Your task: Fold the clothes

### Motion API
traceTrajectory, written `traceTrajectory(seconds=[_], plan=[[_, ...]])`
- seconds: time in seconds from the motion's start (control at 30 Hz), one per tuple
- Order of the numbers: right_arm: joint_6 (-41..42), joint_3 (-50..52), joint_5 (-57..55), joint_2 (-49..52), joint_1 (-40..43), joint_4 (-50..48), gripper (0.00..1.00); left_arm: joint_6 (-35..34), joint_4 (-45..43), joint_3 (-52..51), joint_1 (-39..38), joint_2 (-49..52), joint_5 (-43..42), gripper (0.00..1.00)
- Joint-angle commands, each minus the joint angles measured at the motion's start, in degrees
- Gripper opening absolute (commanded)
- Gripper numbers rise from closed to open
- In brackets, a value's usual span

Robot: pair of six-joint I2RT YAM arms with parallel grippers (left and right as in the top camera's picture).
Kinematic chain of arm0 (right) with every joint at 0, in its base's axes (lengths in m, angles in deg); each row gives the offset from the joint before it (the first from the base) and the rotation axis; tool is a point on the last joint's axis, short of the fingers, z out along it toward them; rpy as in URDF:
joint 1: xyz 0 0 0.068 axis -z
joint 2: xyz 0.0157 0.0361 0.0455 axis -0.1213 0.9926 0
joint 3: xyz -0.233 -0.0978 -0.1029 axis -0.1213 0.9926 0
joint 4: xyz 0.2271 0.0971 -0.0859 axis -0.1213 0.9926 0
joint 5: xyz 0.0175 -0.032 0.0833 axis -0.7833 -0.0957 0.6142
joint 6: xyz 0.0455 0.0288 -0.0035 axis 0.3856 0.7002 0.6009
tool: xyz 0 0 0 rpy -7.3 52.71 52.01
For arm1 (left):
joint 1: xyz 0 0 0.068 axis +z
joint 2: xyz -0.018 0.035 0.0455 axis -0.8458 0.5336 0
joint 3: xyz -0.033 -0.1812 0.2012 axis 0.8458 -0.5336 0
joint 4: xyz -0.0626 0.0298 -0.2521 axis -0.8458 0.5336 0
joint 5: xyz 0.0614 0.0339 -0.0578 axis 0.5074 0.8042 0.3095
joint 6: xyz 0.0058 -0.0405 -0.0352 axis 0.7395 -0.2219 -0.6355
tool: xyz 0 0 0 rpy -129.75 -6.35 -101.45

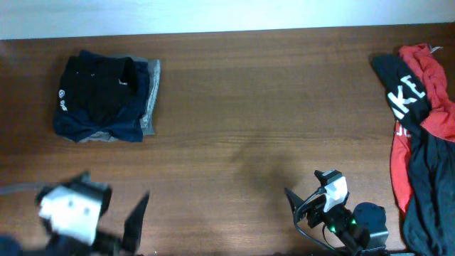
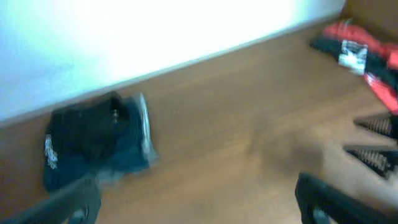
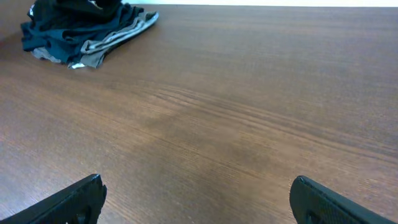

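A folded stack of clothes (image 1: 106, 99), black on top of navy and grey, with a small white round logo, lies at the far left of the table; it also shows in the left wrist view (image 2: 93, 140) and the right wrist view (image 3: 87, 31). A loose heap of red and black clothes (image 1: 423, 121) lies at the right edge, seen too in the left wrist view (image 2: 360, 56). My left gripper (image 2: 199, 205) is open and empty, blurred, at the front left (image 1: 135, 220). My right gripper (image 3: 199, 199) is open and empty above bare wood at the front right (image 1: 302, 206).
The brown wooden table (image 1: 263, 107) spans the view, with a pale wall along its far edge (image 2: 155, 37). The right arm's fingers (image 2: 376, 143) show at the right edge of the left wrist view.
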State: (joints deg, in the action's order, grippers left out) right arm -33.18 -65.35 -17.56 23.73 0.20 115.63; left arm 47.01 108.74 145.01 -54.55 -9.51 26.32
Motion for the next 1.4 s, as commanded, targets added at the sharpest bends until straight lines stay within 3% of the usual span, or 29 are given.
traceTrajectory(seconds=[0.0, 0.17, 0.37, 0.53, 0.63, 1.37], plan=[[0.00, 0.42, 0.72, -0.59, 0.42, -0.13, 0.98, 0.59, -13.14, -18.49, -2.73, -3.37, -4.33, 0.99], [-0.02, 0.42, 0.72, -0.61, 0.42, -0.13, 0.99, 0.61, -40.02, -49.24, -7.96, -14.43, -4.39, 0.99], [0.00, 0.42, 0.72, -0.59, 0.42, -0.13, 0.99, 0.61, -53.90, -68.22, -12.37, -24.59, -1.86, 0.99], [-0.02, 0.42, 0.72, -0.59, 0.42, -0.13, 0.99, 0.61, -58.99, -79.82, -15.85, -35.19, 2.29, 0.99], [-0.02, 0.42, 0.72, -0.59, 0.42, -0.13, 0.99, 0.61, -59.28, -82.53, -15.87, -40.15, 3.61, 0.99], [-0.02, 0.42, 0.72, -0.59, 0.42, -0.13, 0.99, 0.61, -63.49, -85.18, -15.91, -39.82, 3.56, 0.99]])
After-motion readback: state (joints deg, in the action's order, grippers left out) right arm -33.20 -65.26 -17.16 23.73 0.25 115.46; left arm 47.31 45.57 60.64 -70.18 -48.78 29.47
